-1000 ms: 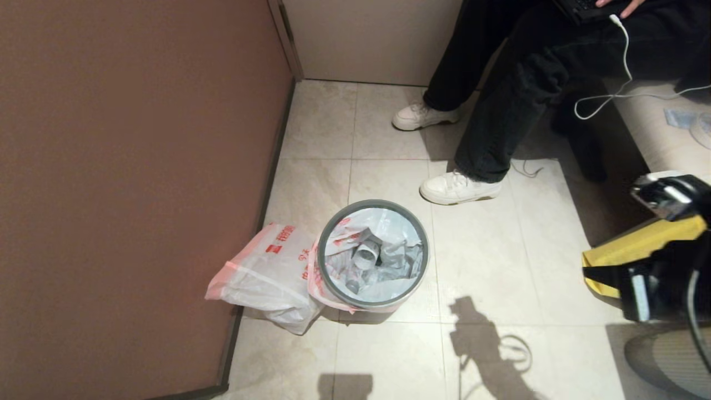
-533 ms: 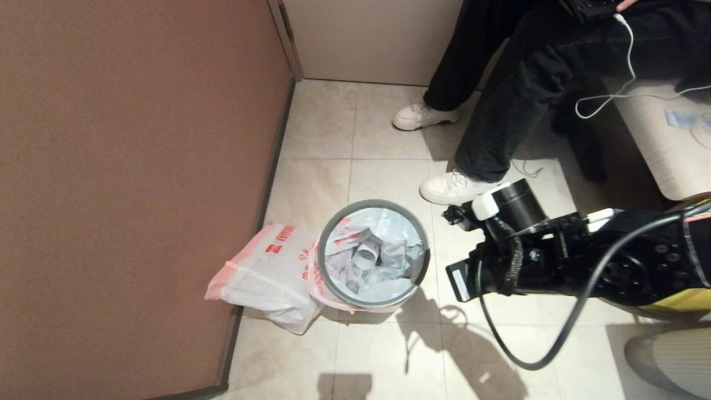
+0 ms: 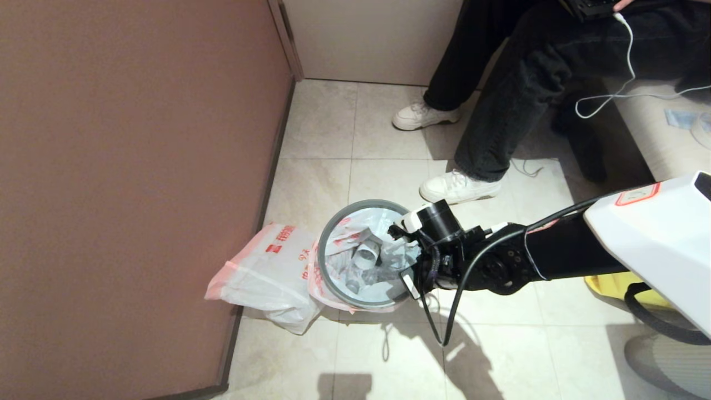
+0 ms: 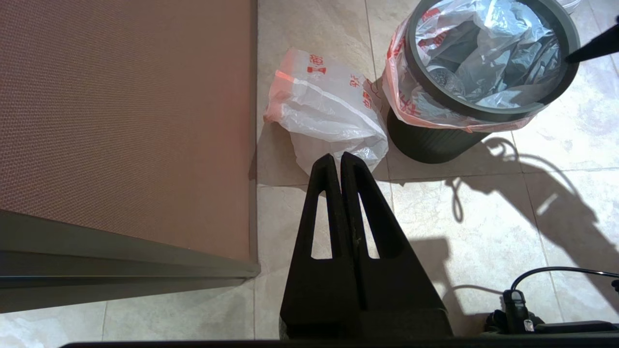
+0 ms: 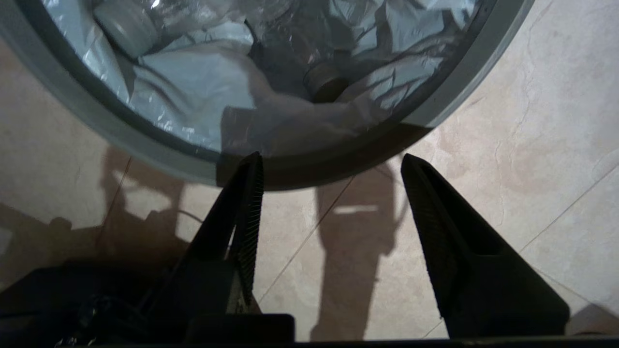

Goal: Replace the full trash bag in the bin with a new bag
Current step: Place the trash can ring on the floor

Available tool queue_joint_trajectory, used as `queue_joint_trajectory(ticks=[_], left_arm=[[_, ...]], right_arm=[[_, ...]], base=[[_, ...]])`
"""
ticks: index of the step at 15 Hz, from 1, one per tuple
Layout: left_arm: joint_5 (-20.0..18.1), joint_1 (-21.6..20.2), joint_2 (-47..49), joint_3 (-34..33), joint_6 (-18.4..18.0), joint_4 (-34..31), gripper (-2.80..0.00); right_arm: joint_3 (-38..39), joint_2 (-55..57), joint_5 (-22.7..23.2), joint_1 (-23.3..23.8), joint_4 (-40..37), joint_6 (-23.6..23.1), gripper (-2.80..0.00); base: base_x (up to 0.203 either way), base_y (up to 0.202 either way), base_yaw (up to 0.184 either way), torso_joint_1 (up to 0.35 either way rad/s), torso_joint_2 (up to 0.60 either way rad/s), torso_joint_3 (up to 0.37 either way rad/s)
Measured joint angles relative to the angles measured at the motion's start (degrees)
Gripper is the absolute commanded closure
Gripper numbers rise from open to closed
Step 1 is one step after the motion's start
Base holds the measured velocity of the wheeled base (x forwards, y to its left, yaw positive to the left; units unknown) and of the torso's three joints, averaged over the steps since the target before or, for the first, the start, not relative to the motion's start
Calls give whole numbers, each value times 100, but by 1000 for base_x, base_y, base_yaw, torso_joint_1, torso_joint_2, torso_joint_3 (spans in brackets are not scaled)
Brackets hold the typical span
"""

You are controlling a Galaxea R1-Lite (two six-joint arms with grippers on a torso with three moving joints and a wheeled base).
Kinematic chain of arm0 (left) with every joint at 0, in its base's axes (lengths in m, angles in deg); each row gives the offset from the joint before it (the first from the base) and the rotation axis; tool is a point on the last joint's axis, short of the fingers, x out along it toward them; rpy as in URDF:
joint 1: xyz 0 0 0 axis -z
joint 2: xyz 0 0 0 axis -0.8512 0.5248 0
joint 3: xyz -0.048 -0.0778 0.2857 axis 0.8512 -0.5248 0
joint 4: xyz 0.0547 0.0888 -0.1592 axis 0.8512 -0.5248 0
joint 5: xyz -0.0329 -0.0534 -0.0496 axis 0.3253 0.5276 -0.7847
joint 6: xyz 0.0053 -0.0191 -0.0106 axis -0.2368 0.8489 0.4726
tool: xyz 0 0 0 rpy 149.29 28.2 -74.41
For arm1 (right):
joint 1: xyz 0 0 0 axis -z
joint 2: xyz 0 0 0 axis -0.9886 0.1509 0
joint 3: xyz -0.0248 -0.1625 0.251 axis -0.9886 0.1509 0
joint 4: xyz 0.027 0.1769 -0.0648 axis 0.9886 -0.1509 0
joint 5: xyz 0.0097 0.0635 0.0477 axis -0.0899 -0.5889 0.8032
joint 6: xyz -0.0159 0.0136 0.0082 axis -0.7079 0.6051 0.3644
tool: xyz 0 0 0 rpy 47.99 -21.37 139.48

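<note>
The black bin [image 3: 355, 204] with its grey hoop stands on the tiled floor near the wall. Inside it sits the full trash bag [image 3: 383, 222], lumpy with clear bottles, its pink-red rim folded over the outside. The smooth new bag [image 3: 266, 272] lies on the floor between bin and wall. My right gripper [image 5: 332, 162] hangs open just above and outside the hoop [image 5: 471, 63] on the bin's right side, nothing between its fingers. My left gripper [image 4: 338, 159] is shut and empty, held above the floor in front of the new bag [image 4: 324, 101]; the head view does not show it.
A brown wall [image 3: 139, 166] closes the left side. A seated person's legs and white shoes [image 3: 458, 188] are just behind the bin. A yellow bag [image 3: 611, 286] lies under my right arm. A black cable [image 3: 444, 328] loops down from that arm.
My right arm has swung in from the far right and forward to the bin's right rim. The bin and both bags have not moved.
</note>
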Motion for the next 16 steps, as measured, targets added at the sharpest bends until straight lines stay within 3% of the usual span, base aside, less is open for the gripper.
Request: queue_joint_trajectory(ticks=[8,15,16], left_arm=[[-1,0,0,0,0,1,0],[1,0,0,0,0,-1,0],[1,0,0,0,0,1,0]], right_arm=[[-1699,826,-813,318,-14,-42,-280],[-1879,1123,-881,617,81,-169,-280],[-1898,1165,-881,638,180,-179,0]], base=[[0,0,0,0,0,0],[0,0,0,0,0,0],[0,0,0,0,0,0]])
